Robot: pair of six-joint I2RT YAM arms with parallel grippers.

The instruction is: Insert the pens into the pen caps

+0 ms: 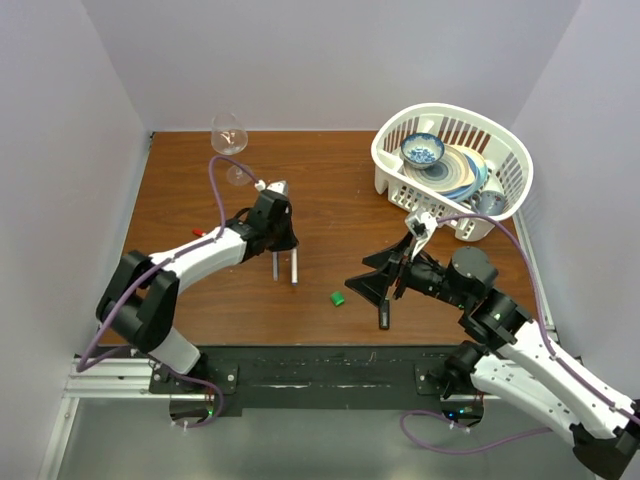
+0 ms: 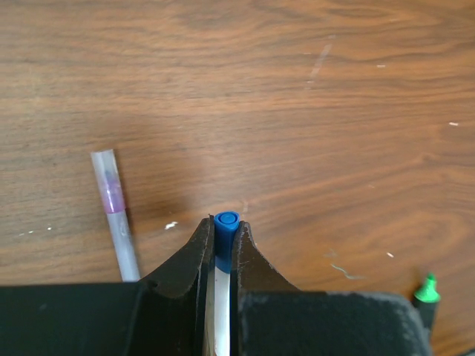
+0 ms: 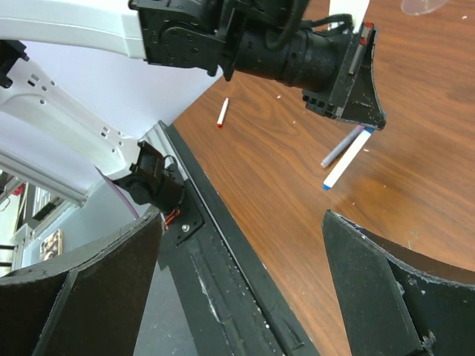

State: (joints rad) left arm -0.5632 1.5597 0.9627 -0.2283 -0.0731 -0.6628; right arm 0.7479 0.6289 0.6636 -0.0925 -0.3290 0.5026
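My left pincer [image 2: 223, 231] is clamped on the white pen [image 2: 219, 297] with the blue cap [image 2: 225, 221] at its tip, so I'd bring the right pincer [image 3: 237, 289], spread wide and empty, squarely down over the green cap [image 1: 338, 297] near the black marker [image 1: 384, 312].

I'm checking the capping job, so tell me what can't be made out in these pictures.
- Green cap: top view, too small to tell which way its opening faces.
- Black marker: top view, right gripper covers its upper end; left wrist view, left gripper hides all but the green tip.
- White pen: left wrist view, fingers hide all but a strip below the blue cap.
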